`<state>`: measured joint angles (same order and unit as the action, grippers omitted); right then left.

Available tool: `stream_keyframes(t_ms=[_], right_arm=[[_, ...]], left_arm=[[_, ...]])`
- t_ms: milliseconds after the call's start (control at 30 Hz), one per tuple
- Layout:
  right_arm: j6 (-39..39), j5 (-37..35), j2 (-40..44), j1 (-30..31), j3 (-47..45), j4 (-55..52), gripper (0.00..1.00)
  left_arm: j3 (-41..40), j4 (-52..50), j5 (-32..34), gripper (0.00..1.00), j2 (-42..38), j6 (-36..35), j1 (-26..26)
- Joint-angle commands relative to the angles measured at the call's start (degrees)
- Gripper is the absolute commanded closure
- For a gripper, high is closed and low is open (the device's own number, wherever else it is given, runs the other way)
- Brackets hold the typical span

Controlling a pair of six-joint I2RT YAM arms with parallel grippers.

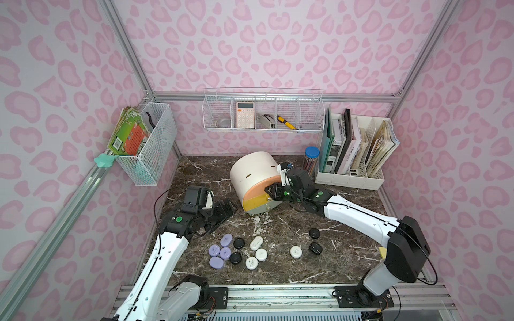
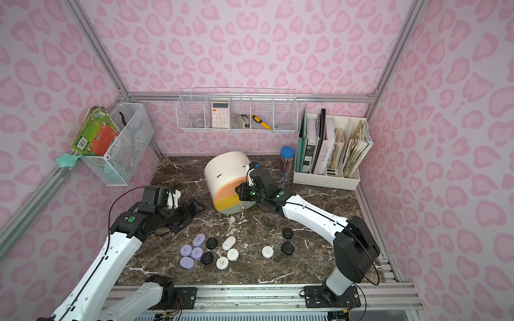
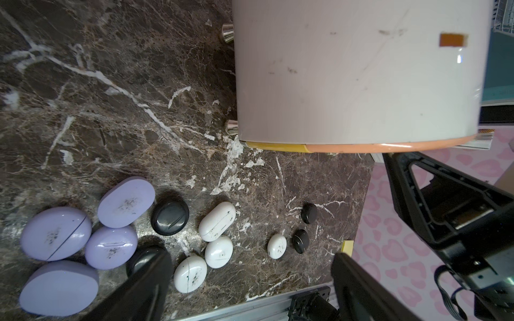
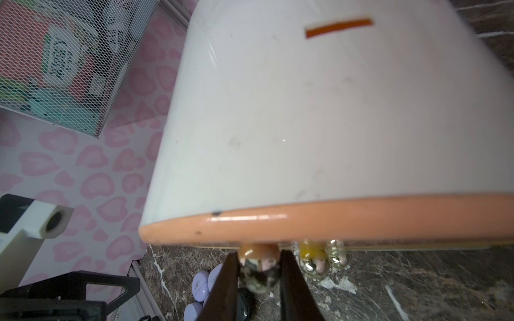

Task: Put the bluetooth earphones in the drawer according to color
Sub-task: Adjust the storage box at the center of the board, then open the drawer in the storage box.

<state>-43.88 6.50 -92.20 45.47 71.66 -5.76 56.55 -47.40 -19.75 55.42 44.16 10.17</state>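
Right tool (image 4: 258, 278) pinched tight on the peach drawer's (image 1: 262, 185) knob (image 4: 260, 264), left tool (image 1: 224, 211) gaping beside the white cabinet (image 1: 251, 169), lavender, black and white earphone cases (image 1: 256, 243) lying on the tabletop (image 1: 278, 268) before it.

Your marble table (image 1: 278, 273) carries the drawer (image 1: 250, 172), right at your right gripper (image 1: 269, 191). Twelve earphones (image 1: 261, 254) lie loose behind that gripper, toward the arm bases. Jar (image 1: 311, 159) and rack (image 1: 350, 179) stand beyond it, rightward.
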Motion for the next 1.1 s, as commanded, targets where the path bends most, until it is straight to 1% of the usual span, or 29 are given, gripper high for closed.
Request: stream_keyframes(t_ms=[0,167,300,567,800,967,1067], right_arm=[[0.41,-5.08,0.93,-0.05,0.33,-4.48,0.88],[1.91,-2.85,2.42,0.91,-0.41,-2.80,0.95],[2.65,-1.91,3.95,2.11,-1.31,-3.46,0.97],[1.53,-2.63,11.39,2.25,-9.33,-4.78,0.97],[-0.04,-1.20,18.41,2.23,-15.76,-4.72,0.96],[-1.11,-1.21,21.33,2.21,-18.79,-4.61,0.95],[-1.37,-1.38,22.21,2.24,-19.69,-4.63,0.92]], left_arm=[[0.73,-0.70,1.63,0.05,-0.54,-0.57,-0.07],[0.84,-0.61,2.03,0.05,-0.83,-0.57,-0.03],[0.84,-0.61,2.40,0.05,-1.05,-0.61,-0.04],[1.23,-1.08,3.05,0.05,-1.37,-1.09,-0.04],[1.17,-1.88,4.96,0.05,-1.61,-1.60,-0.05],[0.25,-2.49,6.63,0.05,-2.88,-1.89,-0.15],[-0.16,-2.57,6.98,0.05,-3.29,-1.56,-0.15]])
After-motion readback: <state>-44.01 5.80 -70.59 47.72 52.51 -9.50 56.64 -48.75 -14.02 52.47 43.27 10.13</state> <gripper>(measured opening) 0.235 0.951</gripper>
